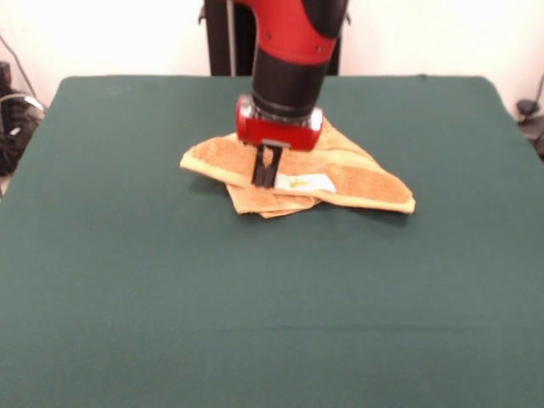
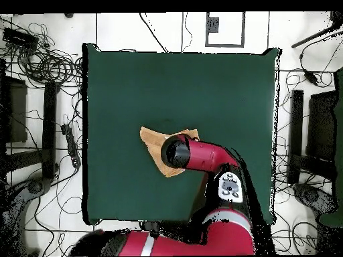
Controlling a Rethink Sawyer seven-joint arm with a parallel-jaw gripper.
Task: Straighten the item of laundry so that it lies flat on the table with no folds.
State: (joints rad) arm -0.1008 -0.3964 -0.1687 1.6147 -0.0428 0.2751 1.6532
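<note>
Orange-tan towel (image 1: 357, 174) with paler band, white label (image 1: 306, 182); dark green table (image 1: 255, 297).

A pale, brightly lit wall (image 1: 110, 38) runs behind the bench's far edge in the front view, with a dark upright stand (image 1: 219, 38) against it. From overhead, the floor (image 2: 144, 32) is light-coloured with thin dark seams, and tangles of black cables (image 2: 50, 67) lie across it on one side. Dark furniture (image 2: 320, 127) stands beside the opposite long edge, and a dark framed rectangle (image 2: 226, 29) lies on the floor.
</note>
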